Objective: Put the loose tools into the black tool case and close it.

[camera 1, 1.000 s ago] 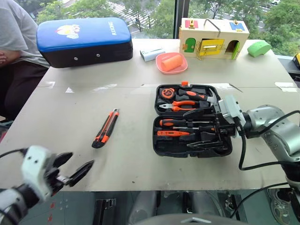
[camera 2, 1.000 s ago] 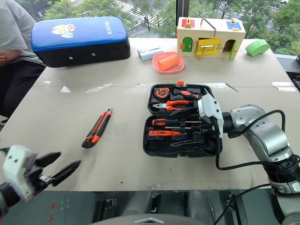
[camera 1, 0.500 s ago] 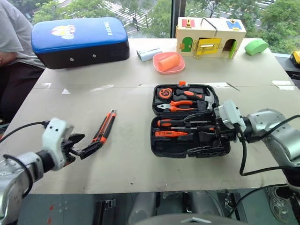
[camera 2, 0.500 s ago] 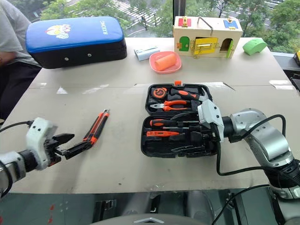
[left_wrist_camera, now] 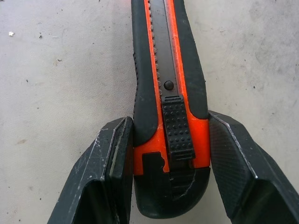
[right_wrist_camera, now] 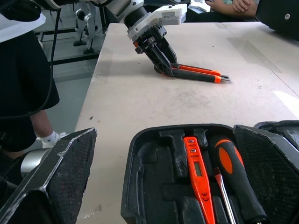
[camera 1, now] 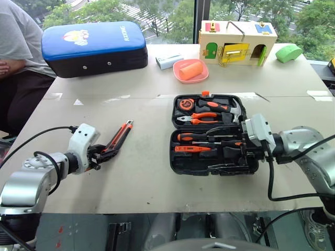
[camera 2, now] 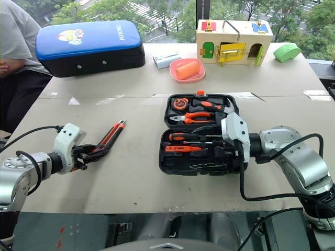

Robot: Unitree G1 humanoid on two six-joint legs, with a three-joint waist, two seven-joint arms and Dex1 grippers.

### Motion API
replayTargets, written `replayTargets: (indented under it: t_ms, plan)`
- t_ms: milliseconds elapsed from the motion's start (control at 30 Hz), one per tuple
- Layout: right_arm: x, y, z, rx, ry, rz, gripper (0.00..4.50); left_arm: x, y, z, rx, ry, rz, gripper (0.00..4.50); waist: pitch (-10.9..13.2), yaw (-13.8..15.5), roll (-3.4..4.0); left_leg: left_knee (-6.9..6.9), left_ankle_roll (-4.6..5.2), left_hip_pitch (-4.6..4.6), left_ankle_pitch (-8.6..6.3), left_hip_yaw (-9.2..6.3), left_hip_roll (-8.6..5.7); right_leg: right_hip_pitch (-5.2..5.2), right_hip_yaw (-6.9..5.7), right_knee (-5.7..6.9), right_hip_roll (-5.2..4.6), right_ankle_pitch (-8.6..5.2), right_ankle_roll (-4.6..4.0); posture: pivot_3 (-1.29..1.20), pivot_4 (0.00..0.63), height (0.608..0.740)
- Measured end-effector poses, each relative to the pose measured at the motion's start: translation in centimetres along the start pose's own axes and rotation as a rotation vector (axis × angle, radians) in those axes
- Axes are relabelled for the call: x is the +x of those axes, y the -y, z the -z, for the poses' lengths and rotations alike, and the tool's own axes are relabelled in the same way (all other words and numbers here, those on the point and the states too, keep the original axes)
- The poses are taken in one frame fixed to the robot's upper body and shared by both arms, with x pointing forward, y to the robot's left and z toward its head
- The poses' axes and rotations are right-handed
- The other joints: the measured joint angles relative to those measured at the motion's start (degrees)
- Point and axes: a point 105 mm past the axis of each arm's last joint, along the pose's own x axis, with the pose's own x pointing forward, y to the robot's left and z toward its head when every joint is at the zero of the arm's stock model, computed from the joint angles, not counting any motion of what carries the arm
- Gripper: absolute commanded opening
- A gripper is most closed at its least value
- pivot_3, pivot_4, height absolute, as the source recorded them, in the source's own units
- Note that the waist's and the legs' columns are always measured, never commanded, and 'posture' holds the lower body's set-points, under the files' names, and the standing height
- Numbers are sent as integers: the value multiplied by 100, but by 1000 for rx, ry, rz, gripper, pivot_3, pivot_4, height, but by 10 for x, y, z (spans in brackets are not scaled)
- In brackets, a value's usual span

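Orange-and-black utility knife (left_wrist_camera: 168, 112) lies flat on your grey counter (camera 1: 146, 172); your left tool (left_wrist_camera: 170, 154) pinches its rear end for lifting. Your right tool (right_wrist_camera: 163, 172), wide open, empty, straddles the open black moulded plastic tool case (camera 1: 214, 167).

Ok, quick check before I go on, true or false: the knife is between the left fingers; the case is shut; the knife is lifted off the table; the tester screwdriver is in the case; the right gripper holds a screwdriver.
1. The knife is between the left gripper's fingers: true, at its butt end.
2. The case is shut: false, it lies open.
3. The knife is lifted off the table: false, it lies flat on it.
4. The tester screwdriver is in the case: true, in the near half.
5. The right gripper holds a screwdriver: false, it is open and empty at the case's right side.
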Motion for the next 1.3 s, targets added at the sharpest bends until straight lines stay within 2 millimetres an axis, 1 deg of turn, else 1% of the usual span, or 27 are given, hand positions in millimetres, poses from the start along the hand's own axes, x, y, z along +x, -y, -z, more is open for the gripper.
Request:
replayTargets:
  t_ms: [67,100,167,200,233,267,300,333,400,433,467,533,567,633,667,700,767,900,1133,1300]
  plan:
    - [-2,-1,3,7,-14,0,4500,1,11,-13,30,52,83,1966,5,8,-12,4,-1,-9,0,-4,0,-2,-4,-3,0,0,0,0,150,735]
    - [-4,-3,5,11,-24,-2,4500,0,20,-25,67,89,148,1966,11,8,-27,4,0,-14,0,-4,0,-4,-5,-6,0,0,0,0,150,735]
    - [-12,-10,13,28,-70,-5,4500,-12,55,-67,232,193,364,1966,15,28,-47,5,0,-24,0,-10,0,-6,-11,-15,-1,0,0,0,150,735]
    - [-14,-10,14,28,-76,-4,4500,-16,63,-77,280,218,409,1966,15,10,-46,6,0,-24,0,-7,-1,-6,-7,-17,-1,0,0,0,150,735]
    - [-19,-13,16,32,-91,7,4500,-20,79,-93,378,239,497,1965,15,10,-45,5,0,-23,0,-6,-2,-6,-7,-17,-2,0,0,0,150,735]
    - [-23,-15,19,39,-104,19,4500,-23,90,-100,456,238,569,1965,14,4,-45,3,-1,-22,0,-5,-2,-5,-7,-18,1,0,0,0,150,735]
    - [-29,-17,21,46,-120,41,4500,-22,104,-101,528,212,664,1965,10,-28,-35,0,0,-19,0,1,-3,-5,-1,-16,3,0,0,0,150,735]
    - [-31,-17,22,50,-125,52,4500,-20,110,-98,550,194,710,1965,9,-46,-31,-2,0,-16,1,6,-2,-5,3,-16,5,-1,0,0,150,735]
    - [-43,-21,28,77,-154,105,4500,-10,131,-86,606,118,871,1965,10,-87,-30,-1,0,-13,1,15,3,-6,13,-12,18,-1,0,0,150,735]
    - [-51,-25,31,97,-181,134,4500,-1,142,-80,639,80,953,1965,11,-71,-29,2,1,-14,1,15,4,-6,11,-9,20,-1,1,0,150,735]
    - [-55,-28,32,104,-194,153,4500,6,147,-76,661,59,991,1965,12,-61,-31,5,2,-14,1,17,6,-6,12,-6,25,0,1,0,150,735]
    - [-60,-31,32,106,-206,179,4500,14,151,-73,689,34,1018,1965,15,-61,-36,12,4,-14,0,20,8,-5,14,-1,32,0,2,0,150,735]
    - [-63,-35,33,117,-213,199,4500,23,154,-74,719,22,1025,1965,15,-44,-37,18,21,-13,-9,19,7,-2,12,2,35,0,2,0,150,735]
    - [-64,-38,32,123,-216,213,4500,32,156,-75,739,13,1023,1965,15,-38,-37,22,24,-13,-11,19,7,-1,12,4,39,0,3,0,150,735]
    - [-63,-41,29,119,-213,212,4500,42,156,-73,748,-6,1004,1965,19,-54,-43,32,26,-13,-12,20,8,1,12,7,52,1,4,0,150,735]
    - [-65,-47,30,138,-221,236,4500,59,159,-78,777,-27,962,1965,21,-44,-49,41,27,-11,-13,16,9,6,11,10,52,1,5,0,150,735]
    - [-64,-47,27,126,-218,248,4500,67,163,-82,776,-35,943,1965,20,-39,-49,50,28,-11,-13,16,9,9,11,15,53,1,6,0,150,735]
    - [-64,-46,28,127,-217,273,4500,69,174,-81,735,-50,972,1965,21,-49,-51,63,23,-11,-11,15,10,12,11,19,52,0,6,0,150,735]
    - [-64,-41,28,121,-213,288,4500,57,179,-72,701,-113,1002,1965,22,-48,-52,66,14,-10,-6,13,16,12,10,24,48,0,5,0,150,735]
    - [-61,-41,29,126,-206,273,4500,61,182,-68,679,-129,993,1965,22,-33,-52,79,17,-10,-8,9,13,22,4,24,48,0,6,0,150,735]
